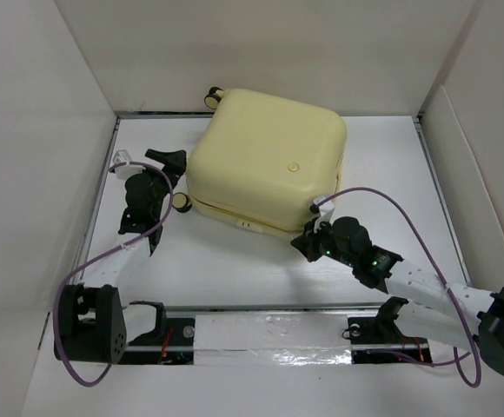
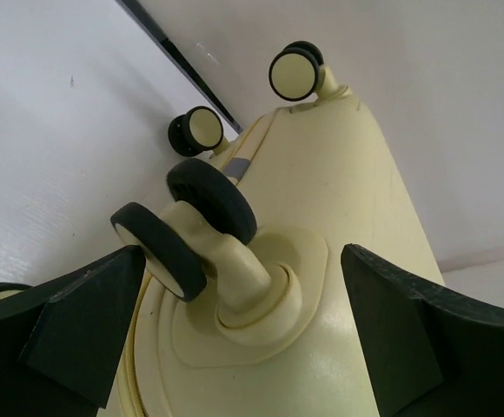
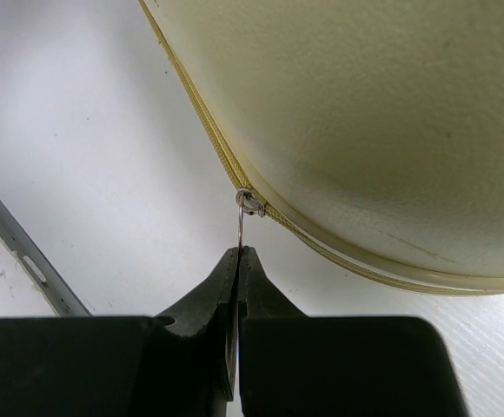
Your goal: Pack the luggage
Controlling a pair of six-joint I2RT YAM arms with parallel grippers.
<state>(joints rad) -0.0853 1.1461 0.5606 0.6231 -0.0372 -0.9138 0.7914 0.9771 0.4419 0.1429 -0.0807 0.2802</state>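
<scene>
We have the luggage (image 1: 265,161) lying flat and shut toward the far edge of the bench (image 1: 235,269), about midway between its left and right edges. Our right gripper (image 3: 237,254) is pinched closed on the thin metal zip pull (image 3: 240,228) at the shell's near-right corner. Our left gripper (image 2: 239,300) stands open, one finger on either side of a caster wheel (image 2: 187,230) on the case's left end, apparently not touching it. To run the slider well, we judge we should draw the pull along the zip line rather than away from it, bracing the case with the left so it cannot slide.
</scene>
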